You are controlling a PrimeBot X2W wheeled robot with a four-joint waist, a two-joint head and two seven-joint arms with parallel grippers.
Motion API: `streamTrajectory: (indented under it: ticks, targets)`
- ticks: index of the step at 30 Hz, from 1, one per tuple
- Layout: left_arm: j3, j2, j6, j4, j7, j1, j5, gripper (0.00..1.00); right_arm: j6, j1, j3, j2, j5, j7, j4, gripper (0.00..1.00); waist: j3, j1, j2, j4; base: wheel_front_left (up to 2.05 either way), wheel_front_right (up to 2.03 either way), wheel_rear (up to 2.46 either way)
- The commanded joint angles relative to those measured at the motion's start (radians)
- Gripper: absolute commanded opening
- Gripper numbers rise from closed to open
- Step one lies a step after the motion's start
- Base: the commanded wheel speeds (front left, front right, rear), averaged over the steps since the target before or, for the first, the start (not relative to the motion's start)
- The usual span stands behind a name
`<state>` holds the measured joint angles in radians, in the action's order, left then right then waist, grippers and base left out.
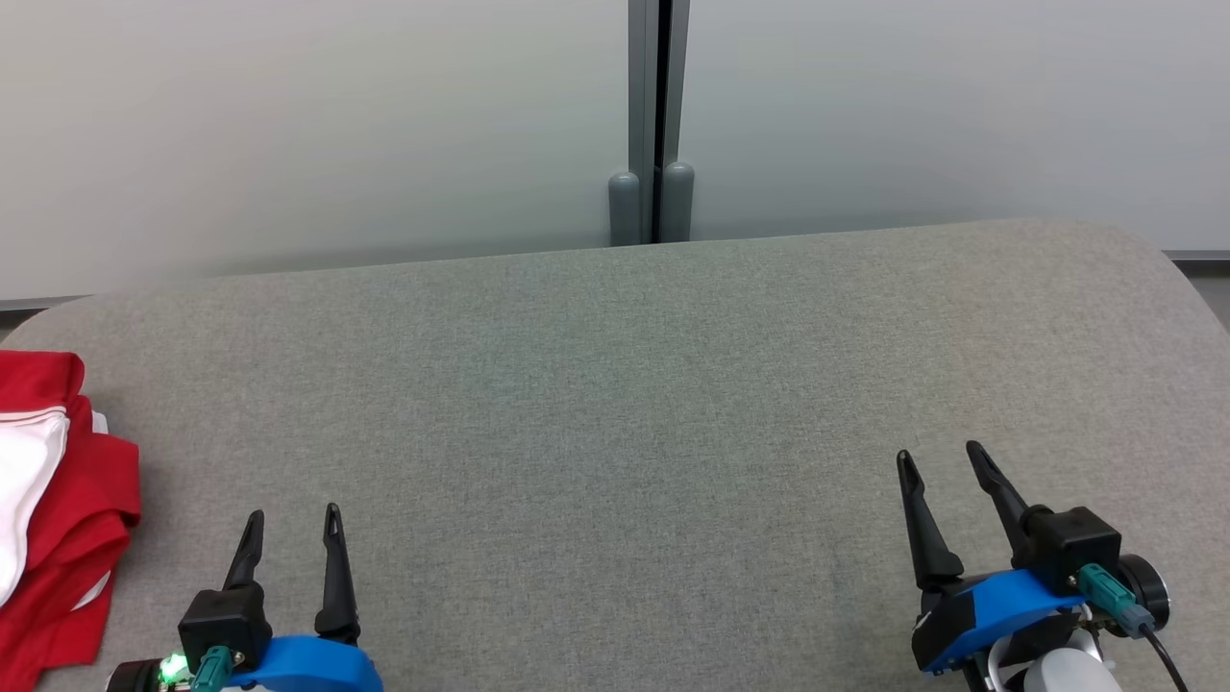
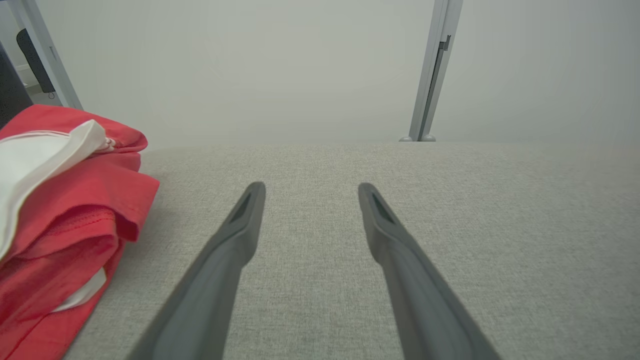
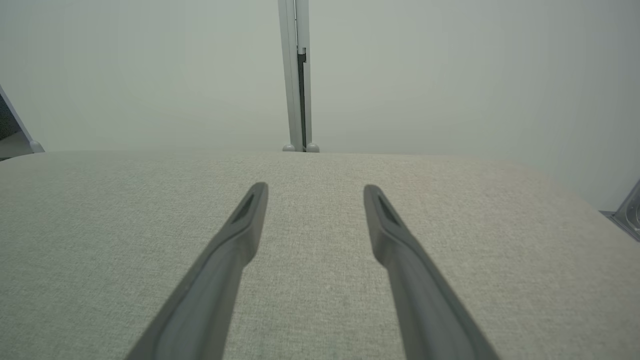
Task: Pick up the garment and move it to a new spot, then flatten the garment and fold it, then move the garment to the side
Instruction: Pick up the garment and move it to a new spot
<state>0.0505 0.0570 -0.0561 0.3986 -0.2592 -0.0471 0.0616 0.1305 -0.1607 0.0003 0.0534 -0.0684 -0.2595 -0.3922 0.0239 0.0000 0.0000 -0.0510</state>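
lying crumpled at the left edge of the grey table [image 1: 615, 384], the red garment [image 1: 67, 519] is untouched; left gripper [image 1: 293, 519] and right gripper [image 1: 942, 457] both spread, empty.

The garment [image 1: 58, 500] lay heaped at the left edge of the desk [image 1: 615, 384], near the left tool [image 1: 293, 510] and to its left; the right tool [image 1: 938, 449] stood well apart at the front right, and a post [image 1: 657, 115] rose behind the desk's far edge
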Motion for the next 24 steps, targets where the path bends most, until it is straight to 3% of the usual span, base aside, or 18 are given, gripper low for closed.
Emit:
streamTrajectory:
  ticks: [1, 11, 24]
  targets:
    - [0.002, -0.001, 0.0, 0.001, -0.008, 0.002, -0.011, 1.0, 0.0, -0.004, 0.003, -0.002, 0.016, -0.008, -0.001, 1.0, 0.001, 0.0, 0.0, 0.001, 0.0, 0.0, 0.0]
    - [0.012, -0.005, -0.01, 0.006, -0.008, -0.021, 0.006, 1.0, 0.0, 0.001, 0.02, -0.002, 0.015, -0.007, 0.004, 1.0, 0.016, 0.0, 0.0, 0.067, 0.0, 0.0, 0.0]
    - [0.027, -0.008, -0.006, 0.001, -0.007, -0.02, 0.006, 1.0, 0.0, -0.022, 0.078, -0.001, 0.002, -0.008, 0.003, 1.0, 0.047, 0.0, 0.0, 0.308, 0.0, 0.0, 0.0]
